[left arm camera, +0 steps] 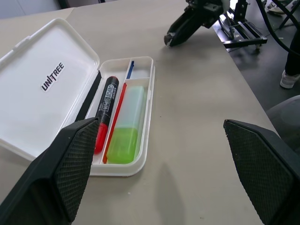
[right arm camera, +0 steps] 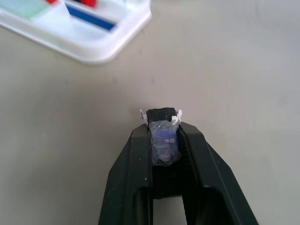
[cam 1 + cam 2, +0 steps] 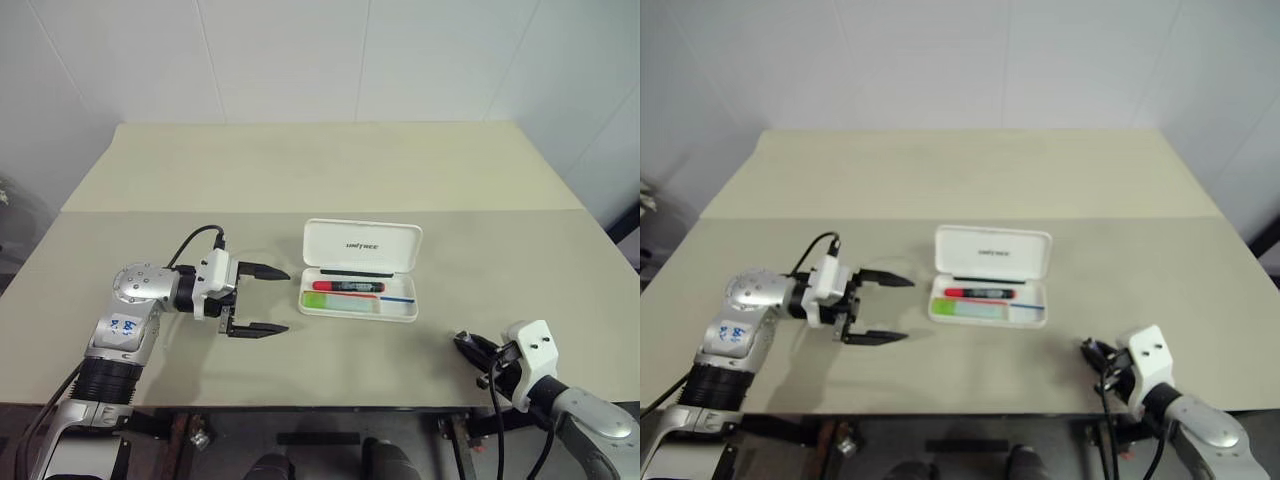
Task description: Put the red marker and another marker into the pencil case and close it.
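Right gripper (image 3: 468,345): nearest item, at the tabletop's (image 3: 300,190) front edge, near the pencil case's (image 3: 361,270) front right corner; fingers pinched onto a small dark stubby object (image 2: 162,136). Left gripper (image 3: 262,300): just left of the case, pointing toward it, fingers spread wide and empty. Pencil case: mid-tabletop, lid raised at the rear. Another marker (image 3: 340,302): lay in the case's front compartment. Red marker (image 3: 348,286): lay in the case, directly behind the green one.
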Available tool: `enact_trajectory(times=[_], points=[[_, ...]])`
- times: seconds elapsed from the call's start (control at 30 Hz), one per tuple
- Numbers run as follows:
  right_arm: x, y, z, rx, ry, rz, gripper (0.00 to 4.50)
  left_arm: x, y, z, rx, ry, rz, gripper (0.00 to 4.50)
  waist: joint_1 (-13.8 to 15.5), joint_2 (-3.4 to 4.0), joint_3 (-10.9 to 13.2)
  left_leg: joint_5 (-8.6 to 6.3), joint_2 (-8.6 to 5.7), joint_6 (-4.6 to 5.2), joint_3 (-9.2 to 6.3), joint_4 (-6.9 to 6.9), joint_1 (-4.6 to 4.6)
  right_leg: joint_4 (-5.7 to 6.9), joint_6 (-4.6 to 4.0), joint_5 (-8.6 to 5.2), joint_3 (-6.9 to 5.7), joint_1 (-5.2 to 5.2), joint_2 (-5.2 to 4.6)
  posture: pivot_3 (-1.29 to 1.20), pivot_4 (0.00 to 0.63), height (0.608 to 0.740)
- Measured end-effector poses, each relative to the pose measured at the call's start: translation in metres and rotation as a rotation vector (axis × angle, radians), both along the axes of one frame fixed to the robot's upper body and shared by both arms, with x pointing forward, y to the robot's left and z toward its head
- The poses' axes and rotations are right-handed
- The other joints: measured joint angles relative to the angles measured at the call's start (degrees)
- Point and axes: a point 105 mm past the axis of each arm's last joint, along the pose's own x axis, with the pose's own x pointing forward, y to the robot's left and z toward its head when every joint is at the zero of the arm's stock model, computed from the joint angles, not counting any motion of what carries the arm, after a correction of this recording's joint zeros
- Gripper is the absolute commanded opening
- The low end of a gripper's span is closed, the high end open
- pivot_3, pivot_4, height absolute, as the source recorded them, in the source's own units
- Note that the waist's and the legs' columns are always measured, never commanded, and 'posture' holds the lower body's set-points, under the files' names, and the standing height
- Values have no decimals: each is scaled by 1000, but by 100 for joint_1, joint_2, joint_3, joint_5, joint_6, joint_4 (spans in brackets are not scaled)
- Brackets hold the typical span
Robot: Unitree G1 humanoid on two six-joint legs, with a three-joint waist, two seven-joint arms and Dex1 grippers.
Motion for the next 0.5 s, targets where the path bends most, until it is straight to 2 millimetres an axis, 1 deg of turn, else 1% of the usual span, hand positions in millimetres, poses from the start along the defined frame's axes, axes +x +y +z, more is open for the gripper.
enact_trajectory(times=[0.1, 0.13, 0.23, 0.3, 0.37, 0.5], points=[[12, 0, 15, -48, -52, 103, 379, 0, 0, 0, -1, -6, 2, 4500, 5, 0, 0, 0, -1, 0, 2, 4, 0, -1, -1, 2, -1, 2, 0, 0, 150, 740], [21, -1, 22, -71, -72, 150, 379, 0, 0, 0, -2, -7, 4, 4500, -2, 0, 0, 0, -1, 0, 5, 6, 0, -4, -2, 6, -1, 3, 0, 0, 150, 740], [39, -1, 37, -106, -116, 237, 379, 0, 0, 0, -3, -10, 5, 4500, -8, 0, 0, 1, 2, 0, 5, 1, 2, -6, -5, 9, -2, 3, 3, 0, 150, 740], [51, 3, 47, -123, -143, 310, 379, 1, 0, 1, -4, -12, 10, 4500, -7, 0, 1, 1, 5, -1, 4, -2, 2, -5, -6, 8, -4, 2, 5, 0, 150, 740], [59, 14, 53, -133, -154, 416, 379, 1, 1, 0, -5, -11, 18, 4500, -9, 0, 1, 2, 8, -2, 2, -4, 2, -6, -6, 8, -5, 1, 8, 0, 150, 740], [64, 40, 47, -166, -120, 614, 379, 1, 1, -1, -6, -12, 27, 4500, -4, 0, 1, 1, 6, -3, 4, -5, -10, -9, -5, 8, -5, -7, 6, 0, 150, 740]])
